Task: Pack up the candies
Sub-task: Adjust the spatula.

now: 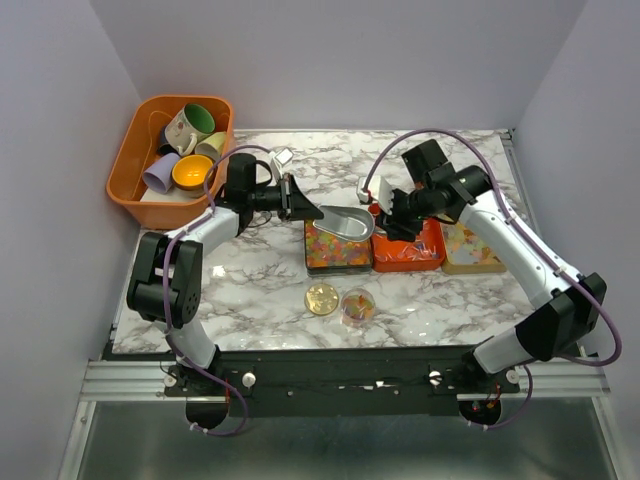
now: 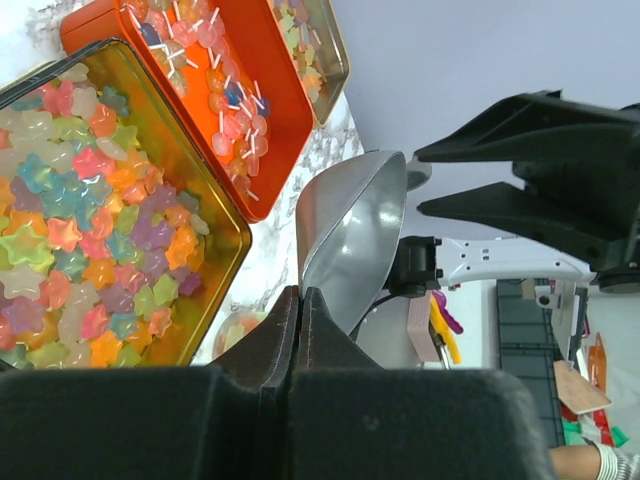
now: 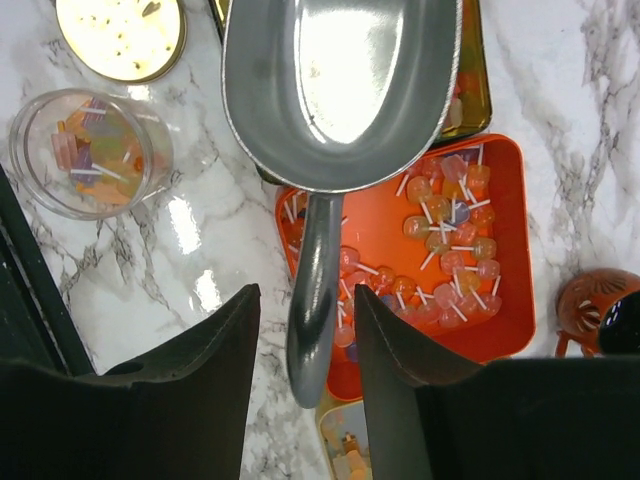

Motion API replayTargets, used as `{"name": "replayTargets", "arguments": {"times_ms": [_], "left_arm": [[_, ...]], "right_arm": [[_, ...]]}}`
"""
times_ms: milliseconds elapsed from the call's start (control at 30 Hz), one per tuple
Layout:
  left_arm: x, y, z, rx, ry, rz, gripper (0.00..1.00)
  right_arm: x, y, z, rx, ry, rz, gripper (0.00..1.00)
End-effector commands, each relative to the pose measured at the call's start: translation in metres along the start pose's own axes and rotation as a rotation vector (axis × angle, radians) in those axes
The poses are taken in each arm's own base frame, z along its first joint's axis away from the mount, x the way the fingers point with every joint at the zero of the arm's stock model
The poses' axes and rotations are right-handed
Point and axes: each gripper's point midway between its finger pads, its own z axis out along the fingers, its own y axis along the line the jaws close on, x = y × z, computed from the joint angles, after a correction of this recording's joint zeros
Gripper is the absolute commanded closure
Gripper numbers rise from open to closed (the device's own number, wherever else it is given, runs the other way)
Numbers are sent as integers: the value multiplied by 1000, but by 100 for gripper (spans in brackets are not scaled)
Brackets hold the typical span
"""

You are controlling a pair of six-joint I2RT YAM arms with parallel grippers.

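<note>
**Scoop Clamped by Left Pincer, Handle Between Open Right Fingers**

The candies (image 2: 90, 200) are spread over four places. Star-shaped ones are heaped in a gold tin (image 2: 228, 270) just below and ahead of the left pincer (image 2: 302, 310). Lollipops (image 3: 445, 240) are scattered in an orange tray (image 3: 380, 235) directly beneath the right pincer (image 3: 307, 295). More are held in a third tin (image 1: 472, 248), touching the tray on the right pincer's outer side. A few are kept in a clear cup (image 3: 90, 150), set nearer the arm bases, between the two pincers. A round gold lid (image 3: 120, 35) is laid just beside the cup.

A metal scoop (image 3: 340, 90) is held in the air over the tin and the tray. Its front rim is gripped by the left pincer, whose jaws are pressed fully together on it. Its handle (image 3: 312, 330) is pointed toward the right pincer, whose fingers (image 3: 225, 370) are parted on either side of it. A gap is seen on both sides in the right wrist view, so nothing is gripped there.

An orange bin (image 1: 125, 170) filled with mugs (image 1: 190, 130) is placed at the far corner of the marble table (image 1: 250, 270), well apart from the left pincer on its outer side.
</note>
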Motion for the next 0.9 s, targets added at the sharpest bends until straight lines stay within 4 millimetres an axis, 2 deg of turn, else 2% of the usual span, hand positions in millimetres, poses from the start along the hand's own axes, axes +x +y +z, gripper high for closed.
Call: {"name": "replayTargets", "arguments": {"times_ms": [0,467,500,600,800,867], "left_arm": [[-5,-12,-7,51,-8,2,100],[-8,-11,-6,68,-12,-23,100],[-9,-11,-6,69,-11,-23,100],[-9,-10,-5,66,-12,-26,100],[-7,-4,-5,49,-8,-30,100],[-7,0,-4,31,-13,-25,100]], "right_arm": [[15,14,12,-74,37,-5,51],[17,-5,25,-17,53,5,59],[16,-5,25,-16,52,3,65],[12,-8,25,-12,44,3,75],[5,-14,19,11,28,1,77],[-1,-16,12,16,10,-13,89]]}}
